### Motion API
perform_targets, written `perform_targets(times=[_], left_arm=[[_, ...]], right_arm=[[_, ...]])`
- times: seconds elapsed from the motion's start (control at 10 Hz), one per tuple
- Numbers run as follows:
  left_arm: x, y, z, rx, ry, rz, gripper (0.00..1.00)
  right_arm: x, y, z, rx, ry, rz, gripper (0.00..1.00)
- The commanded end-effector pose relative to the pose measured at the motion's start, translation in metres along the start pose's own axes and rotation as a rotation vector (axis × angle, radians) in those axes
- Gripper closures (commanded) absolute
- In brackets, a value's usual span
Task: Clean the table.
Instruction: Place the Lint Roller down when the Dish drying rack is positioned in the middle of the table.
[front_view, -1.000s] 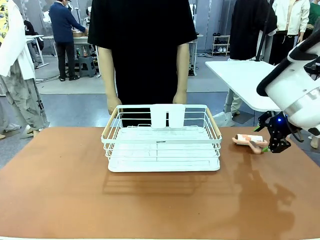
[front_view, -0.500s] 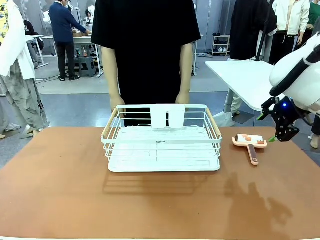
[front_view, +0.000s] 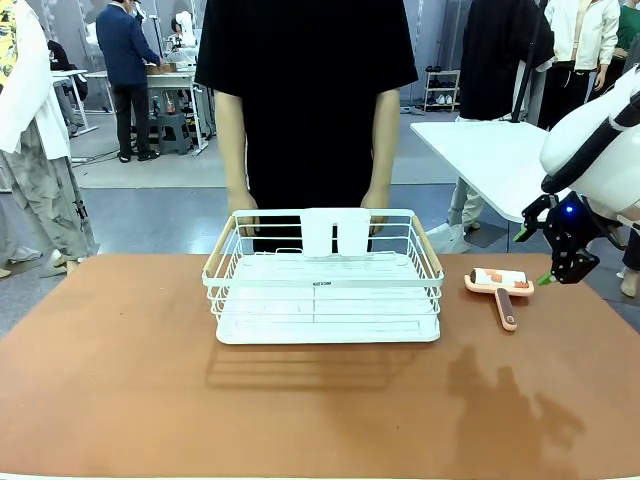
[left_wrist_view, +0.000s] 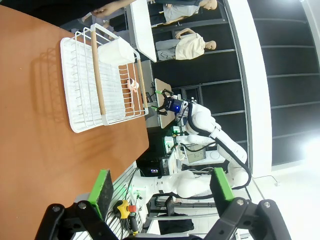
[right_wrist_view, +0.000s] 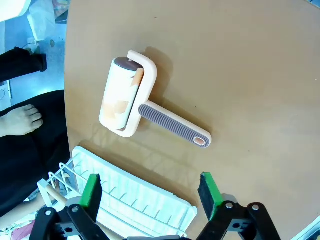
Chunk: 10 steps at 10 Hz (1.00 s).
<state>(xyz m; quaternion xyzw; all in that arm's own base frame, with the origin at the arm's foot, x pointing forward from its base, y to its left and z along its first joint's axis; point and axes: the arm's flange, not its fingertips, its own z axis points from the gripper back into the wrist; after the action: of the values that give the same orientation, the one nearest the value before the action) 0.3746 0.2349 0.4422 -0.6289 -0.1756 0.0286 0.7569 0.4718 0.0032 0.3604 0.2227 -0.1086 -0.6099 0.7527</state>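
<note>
Front view: lint roller lying free, right hand hovering empty beside it.

Reddish-brown, leather-like matte surface (front_view: 120, 380) spans the frame; at its middle sits a white wire rack (front_view: 325, 280) with a person's hands (front_view: 243, 214) at its far rim. Right of it lies a peach-handled lint roller (front_view: 500, 287) with a white roll, and just beyond, the right hand (front_view: 560, 262) hangs above, fingers spread, gripping nothing. Left hand (left_wrist_view: 160, 187) is likewise spread. Release seems done: the right hand has risen clear and stays still.
</note>
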Motion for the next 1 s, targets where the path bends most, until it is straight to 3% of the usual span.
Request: perform_targets(times=[0.0, 0.9], left_arm=[[-0.0008, -0.0009, 0.0027, 0.001, -0.002, -0.002, 0.0], [-0.0008, -0.0009, 0.0027, 0.001, -0.002, -0.002, 0.0]], right_arm=[[-0.0005, -0.0036, -0.0035, 0.024, -0.006, 0.003, 0.0], [-0.0005, -0.0036, -0.0035, 0.024, -0.006, 0.003, 0.0]])
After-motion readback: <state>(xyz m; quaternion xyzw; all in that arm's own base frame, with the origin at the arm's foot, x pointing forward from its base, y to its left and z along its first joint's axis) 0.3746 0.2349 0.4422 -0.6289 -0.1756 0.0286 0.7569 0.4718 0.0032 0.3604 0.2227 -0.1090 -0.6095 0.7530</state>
